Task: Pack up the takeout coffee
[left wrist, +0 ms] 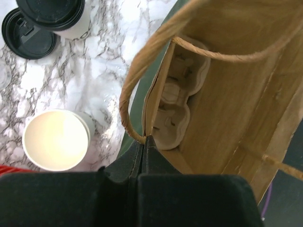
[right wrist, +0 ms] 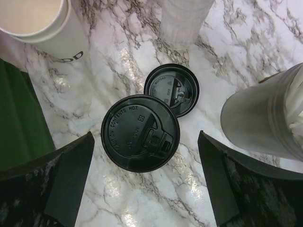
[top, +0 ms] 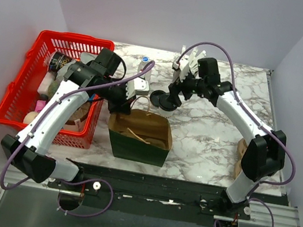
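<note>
From above, the brown bag (top: 140,129) stands open at the table's (top: 204,146) front middle, and the red basket (top: 77,37) at the left edge holds a jumble of small items too crowded to tell apart. The coffee (top: 171,101) stands just past the bag's far right corner, with a loose lid (top: 157,97) lying beside it. The left arm reaches along the basket's right wall, with the left gripper (top: 125,102) at the bag's far left corner. The right arm arcs in from the right, and the right gripper (top: 175,91) points down over the coffee. A grey cup of sticks (top: 187,58) stands behind it. Bare marble lies right of the bag. In the left wrist view, the fingers are pressed together, clamped on the bag's rim. A pulp holder (left wrist: 180,104) sits inside the bag against its wall. An empty plain cup (left wrist: 56,140) stands just outside the bag, and the coffee is at the top left. In the right wrist view, the fingers are spread wide on either side of the coffee's lid without touching it. The loose lid is partly hidden behind the coffee. The grey cup stands near the right finger, and the bag's green side is near the left one. A clear container (right wrist: 184,19) stands at the top.
</note>
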`<action>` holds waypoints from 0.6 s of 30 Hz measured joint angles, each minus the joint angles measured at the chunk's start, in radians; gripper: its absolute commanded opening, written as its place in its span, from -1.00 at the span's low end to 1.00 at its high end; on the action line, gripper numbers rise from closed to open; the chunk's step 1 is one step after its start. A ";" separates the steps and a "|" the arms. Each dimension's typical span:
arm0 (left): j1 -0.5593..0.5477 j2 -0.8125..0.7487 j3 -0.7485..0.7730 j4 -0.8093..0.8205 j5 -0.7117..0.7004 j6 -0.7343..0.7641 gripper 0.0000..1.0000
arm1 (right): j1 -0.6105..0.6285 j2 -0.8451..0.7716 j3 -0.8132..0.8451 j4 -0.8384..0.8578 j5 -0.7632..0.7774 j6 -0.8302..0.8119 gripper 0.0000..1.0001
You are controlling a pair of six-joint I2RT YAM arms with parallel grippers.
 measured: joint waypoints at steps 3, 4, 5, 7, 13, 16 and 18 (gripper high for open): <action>0.014 -0.002 0.000 -0.011 -0.022 0.029 -1.00 | 0.013 0.001 -0.029 0.023 0.037 0.027 1.00; 0.018 -0.004 0.000 -0.014 -0.032 0.041 -1.00 | 0.016 0.002 -0.030 0.024 0.048 0.034 1.00; 0.018 -0.005 0.000 -0.016 -0.040 0.049 -1.00 | 0.018 0.003 -0.030 0.029 0.059 0.043 1.00; 0.018 -0.009 0.000 -0.019 -0.055 0.064 -1.00 | 0.021 0.006 -0.025 0.039 0.073 0.056 1.00; 0.019 -0.010 0.000 -0.023 -0.073 0.080 -1.00 | 0.034 0.047 0.013 0.049 0.087 0.069 1.00; 0.019 -0.010 0.000 -0.023 -0.076 0.082 -1.00 | 0.052 0.063 0.018 0.041 0.092 0.051 1.00; 0.019 -0.010 0.000 -0.023 -0.077 0.082 -1.00 | 0.065 0.074 0.023 0.031 0.096 0.039 1.00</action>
